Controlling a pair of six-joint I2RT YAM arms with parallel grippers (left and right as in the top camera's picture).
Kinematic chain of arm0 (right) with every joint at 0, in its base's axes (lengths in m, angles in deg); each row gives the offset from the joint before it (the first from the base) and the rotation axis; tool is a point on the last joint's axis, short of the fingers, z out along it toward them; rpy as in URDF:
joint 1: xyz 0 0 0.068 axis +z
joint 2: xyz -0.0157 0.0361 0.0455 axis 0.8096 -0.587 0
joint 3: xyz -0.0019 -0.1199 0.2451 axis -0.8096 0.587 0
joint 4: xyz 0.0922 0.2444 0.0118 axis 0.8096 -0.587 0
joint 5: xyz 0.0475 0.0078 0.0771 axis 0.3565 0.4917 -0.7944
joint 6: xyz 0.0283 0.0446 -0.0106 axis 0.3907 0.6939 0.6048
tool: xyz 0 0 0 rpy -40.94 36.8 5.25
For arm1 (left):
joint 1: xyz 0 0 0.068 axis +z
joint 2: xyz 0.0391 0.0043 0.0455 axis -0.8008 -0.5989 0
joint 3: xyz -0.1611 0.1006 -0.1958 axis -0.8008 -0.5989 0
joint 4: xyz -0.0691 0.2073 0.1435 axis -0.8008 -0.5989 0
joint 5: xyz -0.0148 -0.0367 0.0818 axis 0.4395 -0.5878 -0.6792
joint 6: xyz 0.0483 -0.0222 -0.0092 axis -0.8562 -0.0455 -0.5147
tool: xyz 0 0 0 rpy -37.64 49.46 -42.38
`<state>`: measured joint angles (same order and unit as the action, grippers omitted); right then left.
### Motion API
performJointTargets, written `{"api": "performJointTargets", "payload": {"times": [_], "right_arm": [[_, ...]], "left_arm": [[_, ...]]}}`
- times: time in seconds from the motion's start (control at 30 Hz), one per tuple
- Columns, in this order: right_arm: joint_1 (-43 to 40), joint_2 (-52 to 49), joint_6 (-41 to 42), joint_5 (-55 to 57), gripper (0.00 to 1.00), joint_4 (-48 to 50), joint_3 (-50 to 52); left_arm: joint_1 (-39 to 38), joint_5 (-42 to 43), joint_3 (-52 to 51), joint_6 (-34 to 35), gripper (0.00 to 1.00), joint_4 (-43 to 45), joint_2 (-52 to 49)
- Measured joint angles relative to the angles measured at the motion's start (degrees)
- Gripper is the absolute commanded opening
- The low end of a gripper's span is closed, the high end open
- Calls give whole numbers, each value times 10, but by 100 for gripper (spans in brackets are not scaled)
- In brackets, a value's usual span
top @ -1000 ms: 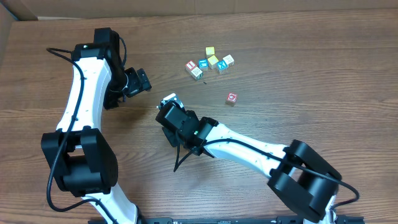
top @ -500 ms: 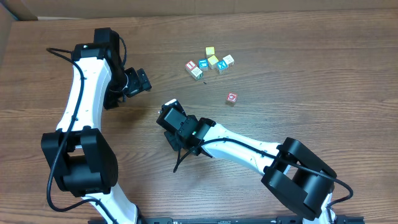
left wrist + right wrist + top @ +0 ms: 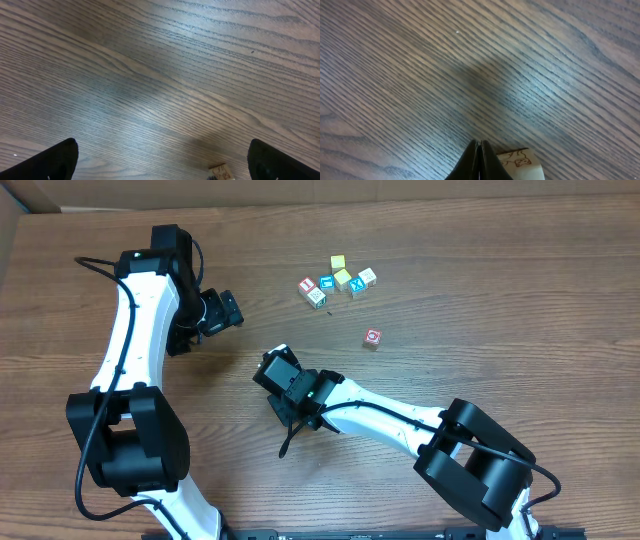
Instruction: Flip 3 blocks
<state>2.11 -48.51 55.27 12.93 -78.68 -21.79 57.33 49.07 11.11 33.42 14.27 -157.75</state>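
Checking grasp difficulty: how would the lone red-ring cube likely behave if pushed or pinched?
The red-ring cube looks wooden, so probably stiff and light. Its flat faces on the smooth table suggest sliding or tipping, not rolling.

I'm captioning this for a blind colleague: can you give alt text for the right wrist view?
The right gripper, jaws shut, pokes up from the bottom edge over a wood-grain table. A pale block with a brown line drawing sits just right of the fingertips, cut off by the frame; whether they touch is unclear.
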Motion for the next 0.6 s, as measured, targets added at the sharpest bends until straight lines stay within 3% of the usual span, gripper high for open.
{"api": "performJointTargets", "payload": {"times": [0.6], "right_arm": [[0,21,13,-42,4,-29,0]], "left_arm": [[0,0,0,0,100,0,0]]}}
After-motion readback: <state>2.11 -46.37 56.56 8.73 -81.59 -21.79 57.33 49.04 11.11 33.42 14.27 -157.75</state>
